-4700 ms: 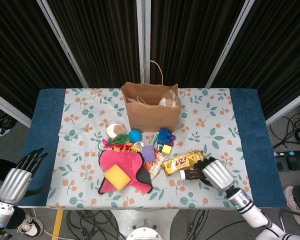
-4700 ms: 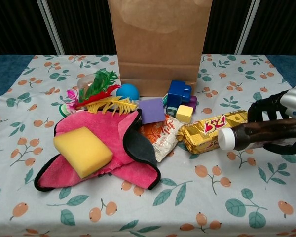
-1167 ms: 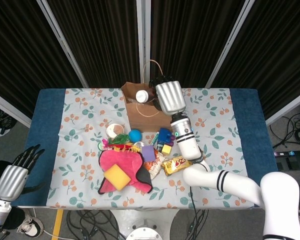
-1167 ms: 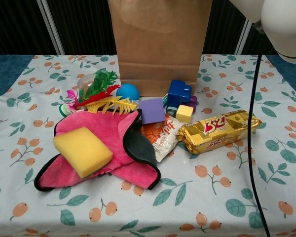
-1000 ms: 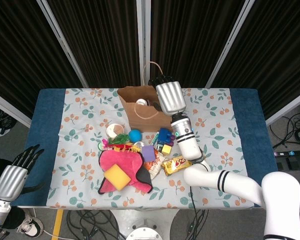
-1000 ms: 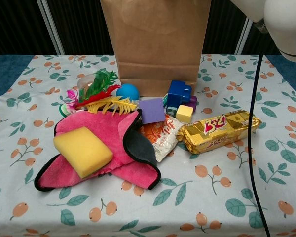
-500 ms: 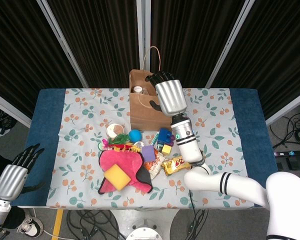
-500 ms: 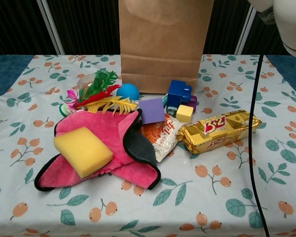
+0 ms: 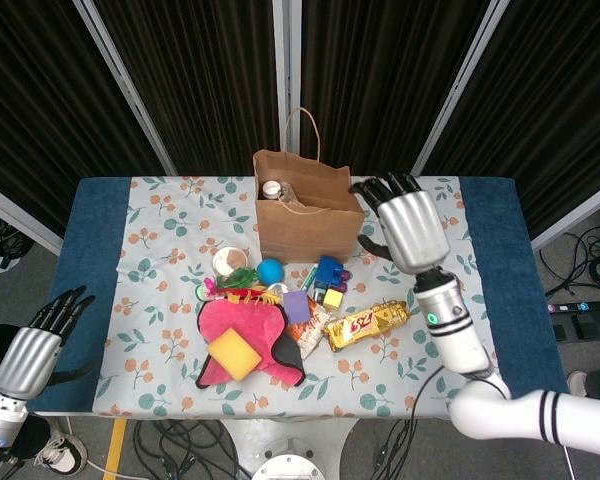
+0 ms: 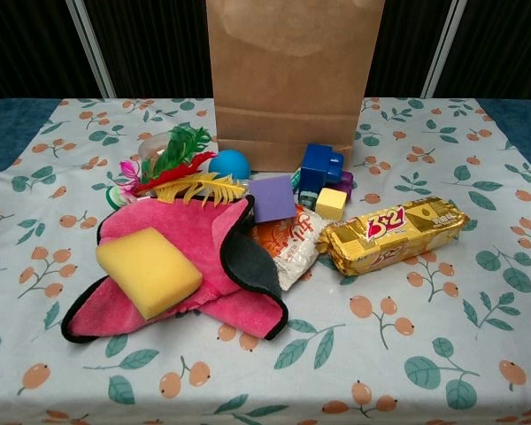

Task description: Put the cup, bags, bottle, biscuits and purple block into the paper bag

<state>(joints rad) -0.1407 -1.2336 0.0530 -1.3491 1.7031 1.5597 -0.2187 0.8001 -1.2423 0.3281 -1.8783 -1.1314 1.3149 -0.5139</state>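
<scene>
A: Start with the biggest thing. Where does the paper bag point(image 9: 308, 215) stand?

B: Upright at the far middle of the tabletop point(image 9: 170, 225), mouth up, so things can drop in from above. A white-capped bottle point(image 9: 272, 189) already shows inside its near left corner.

A: And the hands?

B: The right hand point(image 9: 407, 226) hangs just right of the bag, fingers point(image 9: 378, 188) spread, holding nothing. I judge it free for the next pick. The left hand point(image 9: 35, 347) waits off the near left edge, fingers apart and empty, well away from everything.

A: What lies loose?

B: A pink cloth point(image 10: 195, 274) with a yellow sponge point(image 10: 148, 270) on it fills the near left; neither is asked for. Right of it the gold biscuits point(image 10: 395, 233) lie flat, closest to the right hand, a likely next target. A snack bag point(image 10: 288, 249) is tucked between cloth and biscuits, partly under them.

A: Smaller pieces?

B: The purple block point(image 10: 273, 197) sits just in front of the bag, touching the cloth's edge. The cup point(image 9: 230, 261) stands left of a blue ball point(image 10: 228, 164), half hidden by feathers point(image 10: 184, 168) from the chest view.
</scene>
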